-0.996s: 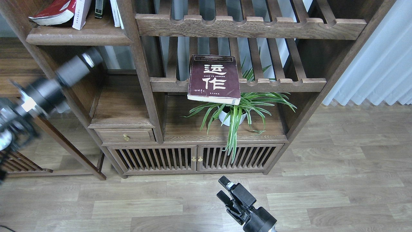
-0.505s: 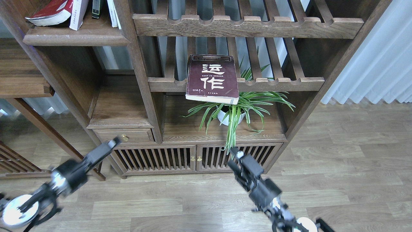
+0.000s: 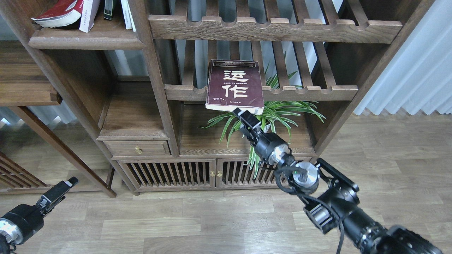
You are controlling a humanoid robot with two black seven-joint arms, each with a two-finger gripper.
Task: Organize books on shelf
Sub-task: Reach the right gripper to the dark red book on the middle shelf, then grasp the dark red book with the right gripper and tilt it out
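The dark maroon book (image 3: pixel 235 86) with large white characters lies flat on a slatted rack (image 3: pixel 300 93), its front edge overhanging the rail. My right gripper (image 3: pixel 243 119) is just below that front edge, apart from it, fingers wide open and empty. The solid shelf board (image 3: pixel 86 40) is at the top left. On it lie the red book (image 3: pixel 58 12), a white book (image 3: pixel 90 14) leaning on it, a dark-green spine (image 3: pixel 109 7) and a pale thin book (image 3: pixel 126 16). My left gripper (image 3: pixel 67 185) is low at the bottom left, empty, its fingers not told apart.
A potted spider plant (image 3: pixel 279 109) stands under the rack, right behind my right gripper. A small drawer (image 3: pixel 137 149) and slatted cabinet doors (image 3: pixel 169 173) are below. A second notched rack (image 3: pixel 275 30) is above. Curtain (image 3: pixel 416 70) at the right, wooden floor in front.
My left arm has dropped from high at the left to low at the bottom left. My right arm has risen from the floor area up to the maroon book's front edge.
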